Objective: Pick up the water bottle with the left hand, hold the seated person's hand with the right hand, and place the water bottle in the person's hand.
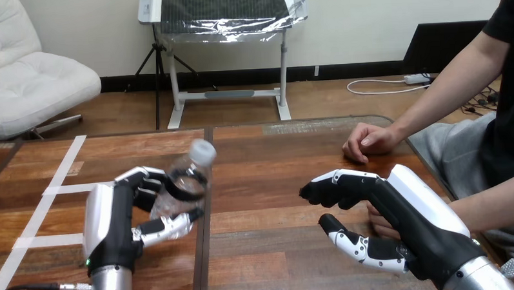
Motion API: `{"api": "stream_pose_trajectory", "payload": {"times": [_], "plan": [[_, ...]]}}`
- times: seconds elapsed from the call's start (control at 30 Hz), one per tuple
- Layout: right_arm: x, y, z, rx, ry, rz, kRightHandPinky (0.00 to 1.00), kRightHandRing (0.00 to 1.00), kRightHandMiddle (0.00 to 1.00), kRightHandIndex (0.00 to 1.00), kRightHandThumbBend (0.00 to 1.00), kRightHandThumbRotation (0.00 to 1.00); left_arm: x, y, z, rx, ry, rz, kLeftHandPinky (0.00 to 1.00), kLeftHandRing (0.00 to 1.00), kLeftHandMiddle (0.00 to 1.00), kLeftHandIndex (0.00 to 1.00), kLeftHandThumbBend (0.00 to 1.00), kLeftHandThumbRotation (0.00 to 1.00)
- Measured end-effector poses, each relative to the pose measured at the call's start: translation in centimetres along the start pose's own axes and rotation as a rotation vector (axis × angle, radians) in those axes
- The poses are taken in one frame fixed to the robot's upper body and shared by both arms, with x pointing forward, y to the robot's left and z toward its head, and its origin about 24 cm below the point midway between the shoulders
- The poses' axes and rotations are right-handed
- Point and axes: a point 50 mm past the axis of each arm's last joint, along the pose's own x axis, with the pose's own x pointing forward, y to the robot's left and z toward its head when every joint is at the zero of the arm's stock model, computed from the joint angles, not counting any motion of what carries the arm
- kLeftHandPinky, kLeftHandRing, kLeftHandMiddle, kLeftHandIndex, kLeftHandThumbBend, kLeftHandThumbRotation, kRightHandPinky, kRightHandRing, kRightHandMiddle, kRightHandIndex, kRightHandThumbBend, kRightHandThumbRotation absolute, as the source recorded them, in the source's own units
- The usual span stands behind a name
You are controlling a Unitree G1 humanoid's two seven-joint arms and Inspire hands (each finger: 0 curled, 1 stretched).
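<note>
Clear plastic water bottle [180, 181], grasped by the left robot hand [115, 217] above the wooden surface [265, 261], tilts with its cap up, rightward and away. The right robot hand [385, 202], unclenched, covers the person's nearer hand [378, 223]; the person's farther hand [367, 141] rests fisted.

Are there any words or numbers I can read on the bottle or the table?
No text can be read anywhere.
The bottle, held in the left hand: clear, no label I can read.
The tape on the table: blank, no writing.
</note>
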Motion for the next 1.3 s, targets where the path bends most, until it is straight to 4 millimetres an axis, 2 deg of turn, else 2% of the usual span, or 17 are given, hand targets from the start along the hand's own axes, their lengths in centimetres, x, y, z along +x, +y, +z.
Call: {"api": "stream_pose_trajectory", "payload": {"times": [0.47, 0.9, 1.3], "plan": [[0.2, -0.1, 0.1, -0.003, -0.007, -0.003, 0.66, 0.69, 0.7, 0.7, 0.25, 0.0, 0.0, -0.4, 1.3, -0.251, 0.01, 0.124, 0.46, 0.43, 0.46, 0.51, 0.65, 0.0], [0.2, -0.2, 0.1, -0.006, -0.013, -0.005, 0.65, 0.69, 0.7, 0.71, 0.26, 0.0, -1.2, -1.6, 1.5, -0.401, 0.034, 0.171, 0.46, 0.44, 0.46, 0.51, 0.62, 0.0], [0.3, -0.2, 0.1, -0.009, -0.015, -0.005, 0.7, 0.78, 0.79, 0.76, 0.29, 0.0, -2.6, -2.6, 1.3, -0.483, 0.082, 0.209, 0.48, 0.45, 0.46, 0.52, 0.61, 0.0]]}}
